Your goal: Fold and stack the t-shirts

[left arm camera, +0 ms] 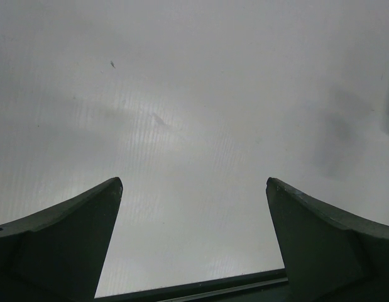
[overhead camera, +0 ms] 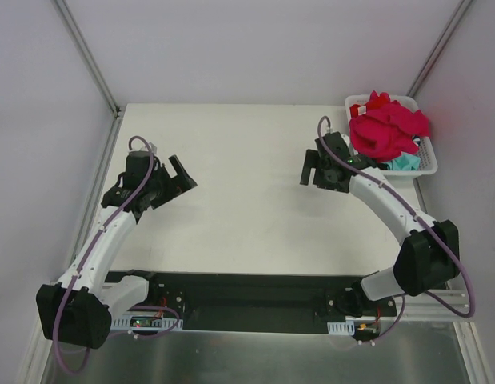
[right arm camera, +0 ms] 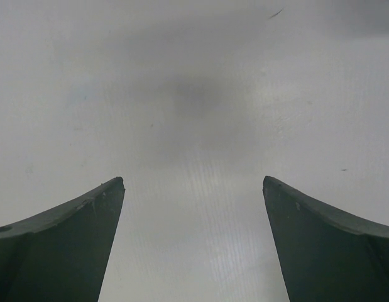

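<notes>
Crimson-pink heap: you find the t-shirts crumpled together in the white slotted basket, which sits at the far right corner of the table. The pile rises above the rim and none of it is folded.
Teal shirt: it peeks out from under the heap on the near side of the basket, and you see only a small patch.
Left gripper: it hovers over the left part of the table, well apart from the basket. Your left wrist view shows its two dark fingers spread wide, with pale tabletop in the gap between them.
Right gripper: it hangs over the table right of centre, near the basket's left side but not touching basket or cloth. Your right wrist view shows its fingers held just as wide, with a soft shadow on the white surface ahead of them.
Arms: both reach forward from the near edge and bend inward, with their wrists facing each other across the middle of the table.
</notes>
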Tool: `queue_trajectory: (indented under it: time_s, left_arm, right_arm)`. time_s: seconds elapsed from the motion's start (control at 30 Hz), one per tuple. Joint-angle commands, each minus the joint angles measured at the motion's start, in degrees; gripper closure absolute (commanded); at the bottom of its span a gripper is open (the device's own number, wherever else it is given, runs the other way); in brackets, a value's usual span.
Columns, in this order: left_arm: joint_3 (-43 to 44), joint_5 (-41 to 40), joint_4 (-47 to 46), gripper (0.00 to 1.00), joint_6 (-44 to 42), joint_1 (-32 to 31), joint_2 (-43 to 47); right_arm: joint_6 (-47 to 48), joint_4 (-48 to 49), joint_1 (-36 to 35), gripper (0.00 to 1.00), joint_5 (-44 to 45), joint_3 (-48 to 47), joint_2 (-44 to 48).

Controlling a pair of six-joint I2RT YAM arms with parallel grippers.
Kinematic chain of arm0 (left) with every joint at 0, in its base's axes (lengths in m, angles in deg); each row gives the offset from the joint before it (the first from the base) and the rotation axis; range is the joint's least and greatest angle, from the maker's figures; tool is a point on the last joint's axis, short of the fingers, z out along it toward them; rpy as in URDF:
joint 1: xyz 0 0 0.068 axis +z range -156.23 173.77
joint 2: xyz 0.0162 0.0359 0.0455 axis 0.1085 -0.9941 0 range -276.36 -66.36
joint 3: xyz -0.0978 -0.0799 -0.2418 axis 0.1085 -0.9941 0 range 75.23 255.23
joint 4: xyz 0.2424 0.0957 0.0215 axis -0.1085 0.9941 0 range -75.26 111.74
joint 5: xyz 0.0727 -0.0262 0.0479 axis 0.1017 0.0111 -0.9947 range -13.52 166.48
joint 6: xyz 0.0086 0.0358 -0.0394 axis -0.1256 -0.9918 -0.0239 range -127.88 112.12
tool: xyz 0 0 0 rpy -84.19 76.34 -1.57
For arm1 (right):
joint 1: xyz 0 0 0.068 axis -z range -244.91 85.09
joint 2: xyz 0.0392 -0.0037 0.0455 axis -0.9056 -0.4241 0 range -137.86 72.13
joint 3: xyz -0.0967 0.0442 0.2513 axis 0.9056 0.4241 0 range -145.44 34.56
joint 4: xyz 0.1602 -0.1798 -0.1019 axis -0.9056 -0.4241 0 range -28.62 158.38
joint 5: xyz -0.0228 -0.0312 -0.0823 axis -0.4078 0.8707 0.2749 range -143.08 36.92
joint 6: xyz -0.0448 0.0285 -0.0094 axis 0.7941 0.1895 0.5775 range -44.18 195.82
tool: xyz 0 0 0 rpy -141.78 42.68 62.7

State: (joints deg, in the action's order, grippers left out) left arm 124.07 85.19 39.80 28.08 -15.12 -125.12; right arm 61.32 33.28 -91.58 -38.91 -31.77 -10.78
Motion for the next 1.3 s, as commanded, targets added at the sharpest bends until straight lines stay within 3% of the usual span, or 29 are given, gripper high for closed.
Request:
queue_trajectory:
  time_s: [0.0, 0.2, 0.57, 0.8, 1.03, 1.13, 1.27]
  left_arm:
    - [0.64, 0.52, -1.33, 0.01, -2.04, 0.62, -0.48]
    - [1.34, 0.69, -1.33, 0.01, -2.30, 0.62, -0.65]
    - [2.84, 1.22, -1.33, 0.01, -2.92, 0.62, -0.83]
    - [3.37, 1.13, -1.33, 0.01, -2.92, 0.62, -0.74]
    - [4.95, 2.19, -1.33, 0.01, -2.83, 0.62, -0.13]
    - [5.30, 1.58, -1.33, 0.01, -2.13, 0.62, 0.84]
    - [5.30, 1.48, -1.24, 0.01, -1.86, 0.62, 1.90]
  right_arm:
    - [8.25, -0.77, 6.01, 0.04, 2.53, -7.93, 1.01]
    - [17.02, 2.99, 16.29, 0.04, -2.04, -13.22, -3.65]
    - [21.53, 5.13, 22.54, 0.04, -2.66, -18.22, -11.57]
    - [22.06, 8.10, 22.81, 0.04, -6.88, -12.87, -6.74]
    - [21.01, 8.90, 22.90, 0.04, -5.13, -12.25, 0.82]
    - [15.50, 8.64, 23.42, 0.04, 0.93, -13.65, 3.02]
    - [9.67, 9.86, 27.28, 0.04, -1.42, -16.46, 2.15]
